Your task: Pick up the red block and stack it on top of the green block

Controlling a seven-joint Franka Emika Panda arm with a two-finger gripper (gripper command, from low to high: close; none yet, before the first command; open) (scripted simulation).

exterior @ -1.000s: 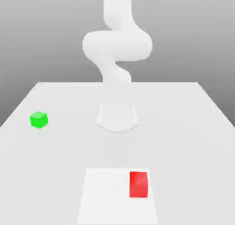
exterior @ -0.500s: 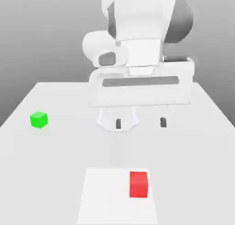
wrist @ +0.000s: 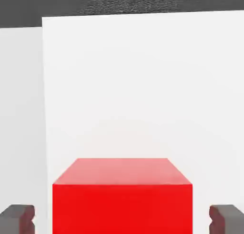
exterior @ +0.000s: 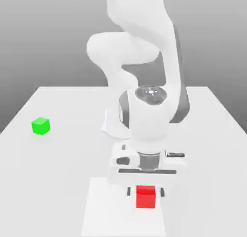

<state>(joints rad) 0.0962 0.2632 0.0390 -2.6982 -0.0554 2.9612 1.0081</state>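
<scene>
Grey backdrop behind, pale tabletop (exterior: 62, 168) in front, and over at the exterior view's left I see the green block (exterior: 41, 126), turned so that a vertical edge faces out. Next comes the white arm (exterior: 148, 118), bending down over a whiter square (exterior: 108, 212) on the table. Its gripper (exterior: 145, 191) has its fingers apart, one on either side of the red block (exterior: 145, 200), with gaps between. That block sits on the square, toward the exterior view's right, flat and facing squarely out; it's a cube, so I can't pick a long axis. From the hand view I also get a corner of the square and a dark strip (wrist: 128, 2) past its edge. There, the block's near part and the fingers are cut off by the frame.
</scene>
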